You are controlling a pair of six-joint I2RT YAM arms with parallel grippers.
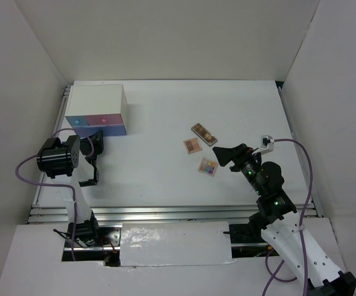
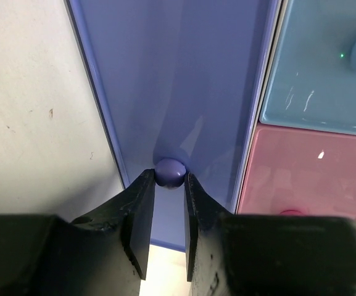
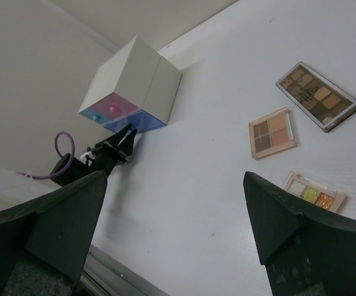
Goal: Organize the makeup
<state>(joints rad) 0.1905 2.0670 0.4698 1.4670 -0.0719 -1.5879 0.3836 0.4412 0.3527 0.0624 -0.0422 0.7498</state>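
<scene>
Three flat palettes lie on the white table right of centre: a brown one, a pinkish-tan one and a multicoloured one. They also show in the right wrist view: brown, pinkish-tan, multicoloured. My right gripper hangs just right of them, wide open and empty. My left gripper is at the white drawer box, its fingertips closed on the round purple knob of the purple drawer. The bottle, tube and stick are out of view.
The box has a light blue drawer and a pink drawer above the purple one. White walls enclose the table on the left, back and right. A metal rail runs along the near edge.
</scene>
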